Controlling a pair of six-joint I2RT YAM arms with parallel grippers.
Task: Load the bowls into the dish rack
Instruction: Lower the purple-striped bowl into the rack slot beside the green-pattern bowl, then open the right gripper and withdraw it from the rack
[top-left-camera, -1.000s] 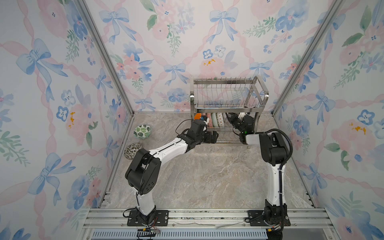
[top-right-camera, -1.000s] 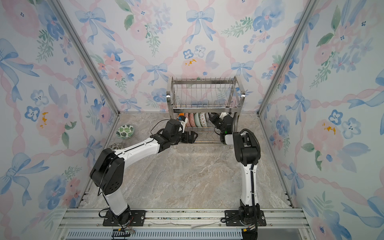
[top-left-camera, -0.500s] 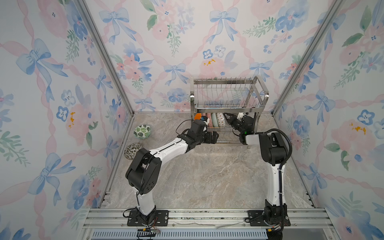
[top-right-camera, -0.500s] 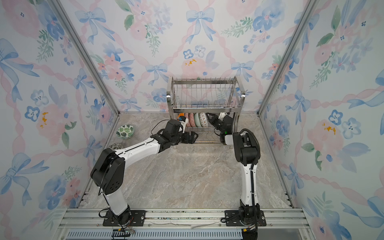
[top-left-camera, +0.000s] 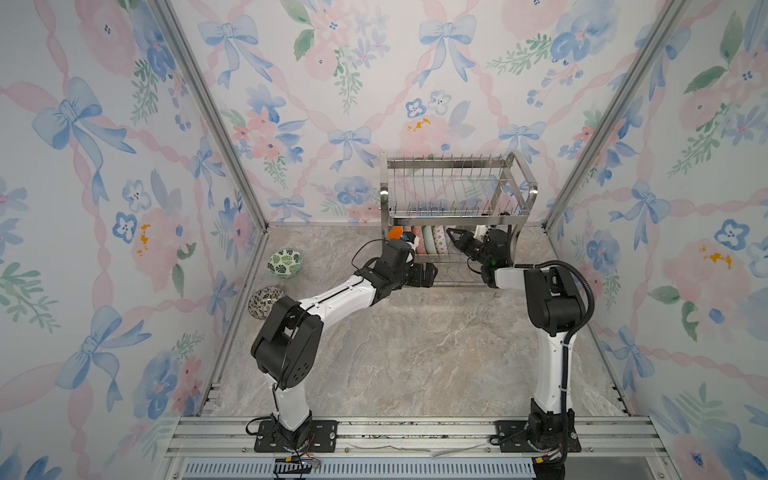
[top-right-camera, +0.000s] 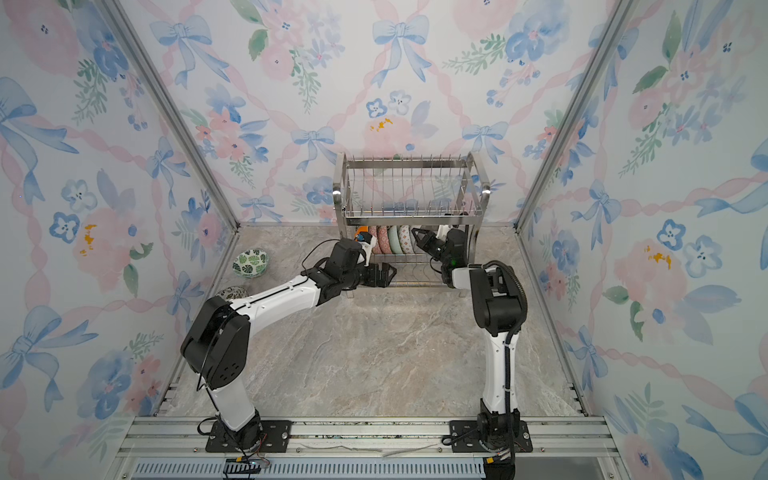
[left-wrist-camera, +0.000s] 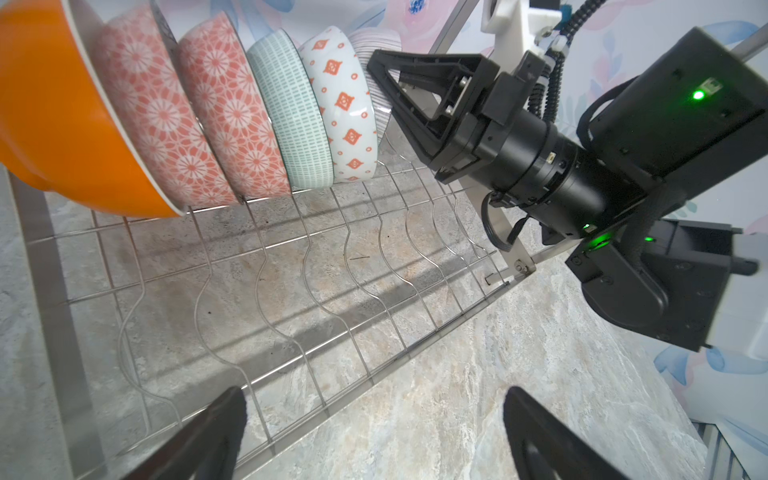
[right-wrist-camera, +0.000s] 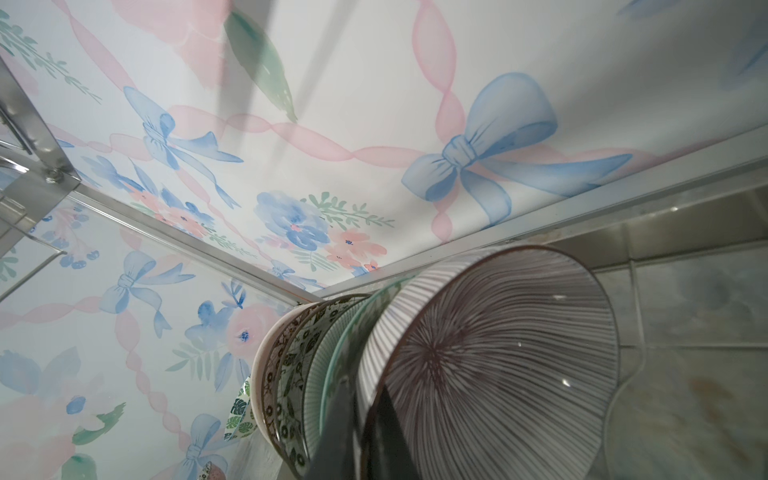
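The steel dish rack (top-left-camera: 453, 166) (top-right-camera: 409, 164) stands at the back wall. Several bowls (top-left-camera: 432, 245) (left-wrist-camera: 291, 108) lean in a row on its lower tier, the orange one (left-wrist-camera: 54, 116) at the end. My right gripper (top-left-camera: 451, 237) (top-right-camera: 415, 233) (left-wrist-camera: 372, 62) (right-wrist-camera: 361, 399) is shut on the rim of the purple-lined bowl (right-wrist-camera: 490, 365) (left-wrist-camera: 376, 41), which sits against the row's other end. My left gripper (top-left-camera: 432, 274) (top-right-camera: 390, 272) (left-wrist-camera: 374, 399) stands open and empty at the rack's front edge. A green-leaf bowl (top-left-camera: 284, 263) (top-right-camera: 250, 262) and a dark-leaf bowl (top-left-camera: 265, 299) (top-right-camera: 232, 292) sit on the floor at the left wall.
The rack's upper tier (top-left-camera: 457, 216) hangs just over both grippers. The lower tier's wavy wires (left-wrist-camera: 291, 270) are bare in front of the bowls. Marble floor (top-left-camera: 415, 340) spreads between the arm bases, with patterned walls on three sides.
My right gripper has edged left with the purple-lined bowl, toward the row of bowls. The left arm has hardly moved and stays open.
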